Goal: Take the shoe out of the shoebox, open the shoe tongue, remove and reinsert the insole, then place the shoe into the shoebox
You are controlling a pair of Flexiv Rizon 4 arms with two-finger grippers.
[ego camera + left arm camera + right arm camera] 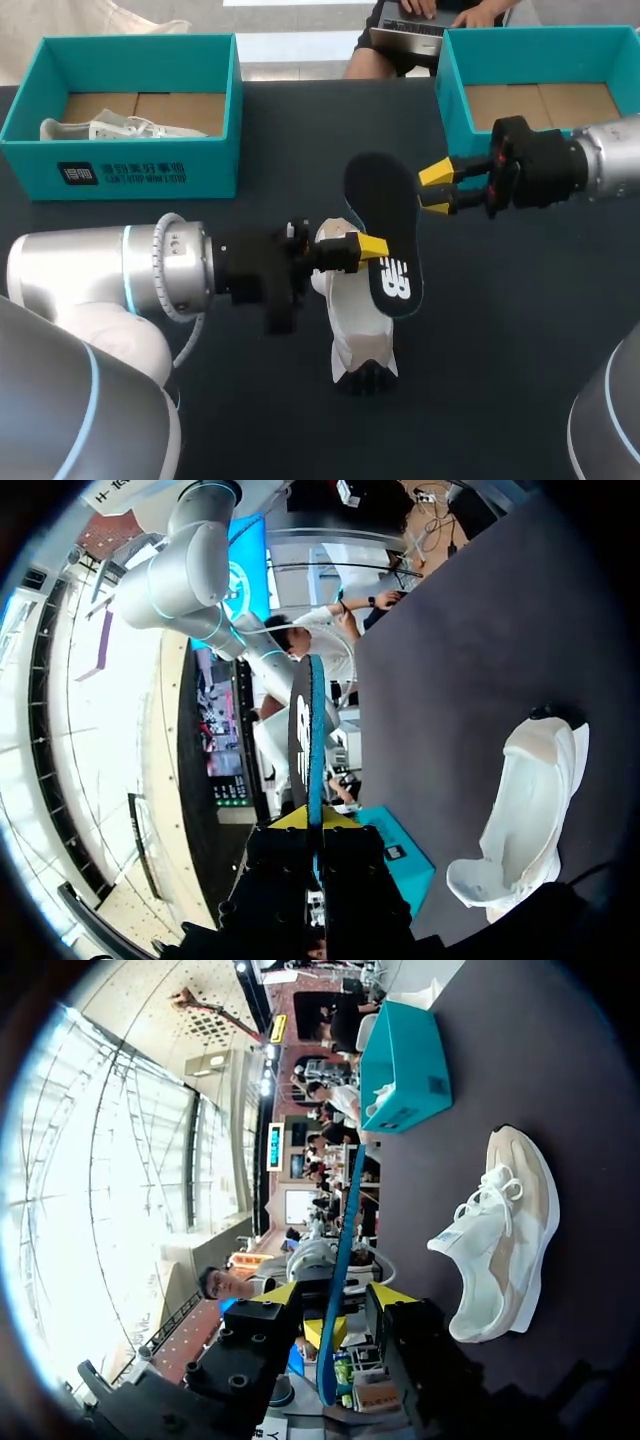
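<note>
Above white shoe (358,322), thin oval insole (382,205) clamped by left gripper (374,248), right gripper (436,187) agape.

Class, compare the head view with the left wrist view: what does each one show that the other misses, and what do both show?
Only the head view: the left shoebox with a second shoe in it, and the insole by its flat dark face. Only the left wrist view: the insole's thin blue edge, seen end-on. Both: the left gripper shut on the insole, and the white shoe on the dark table.
</note>
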